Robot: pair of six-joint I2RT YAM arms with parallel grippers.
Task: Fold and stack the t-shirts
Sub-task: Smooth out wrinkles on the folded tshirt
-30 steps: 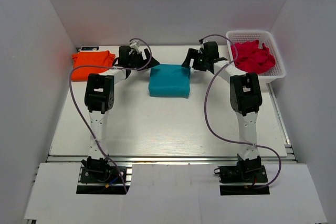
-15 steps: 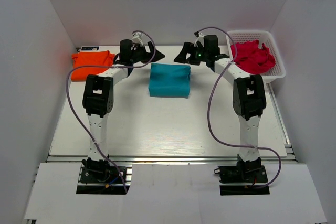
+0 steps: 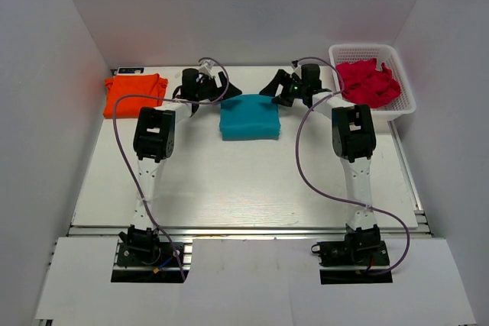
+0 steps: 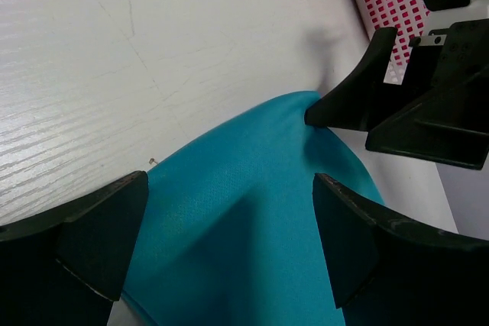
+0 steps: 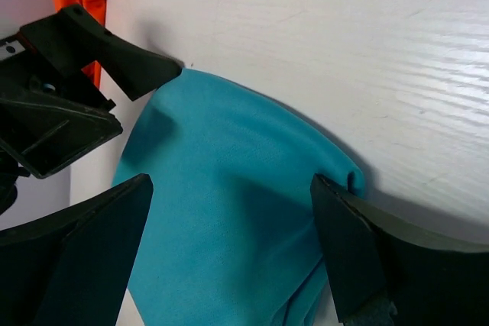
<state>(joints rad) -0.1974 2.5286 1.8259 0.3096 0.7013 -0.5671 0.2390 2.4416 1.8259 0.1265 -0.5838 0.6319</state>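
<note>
I am working on the teal t-shirt [image 3: 249,118], which is lying as a compact folded rectangle at the middle of the table [image 3: 229,181], towards the far side. I am holding my left gripper [image 4: 229,181] over its far left corner and my right gripper [image 5: 231,181] over its far right corner. Both pairs of jaws are standing wide, straddling cloth and gripping nothing. The two grippers are facing each other along the shirt's far edge.

The orange t-shirt [image 3: 135,93] is resting folded at the far left corner, well apart from the teal one. A basket [image 3: 365,48] of red clothes [image 3: 368,82] is sitting at the far right.

I am judging the folding of the teal shirt to be about done, and the step in hand to be taking hold of it for stacking (another fold is possible too). Next I am needing to lower both sets of fingers onto the far edge and pinch through all the layers at once. Both sides should close evenly, so the fold is not slipping open when lifted.
</note>
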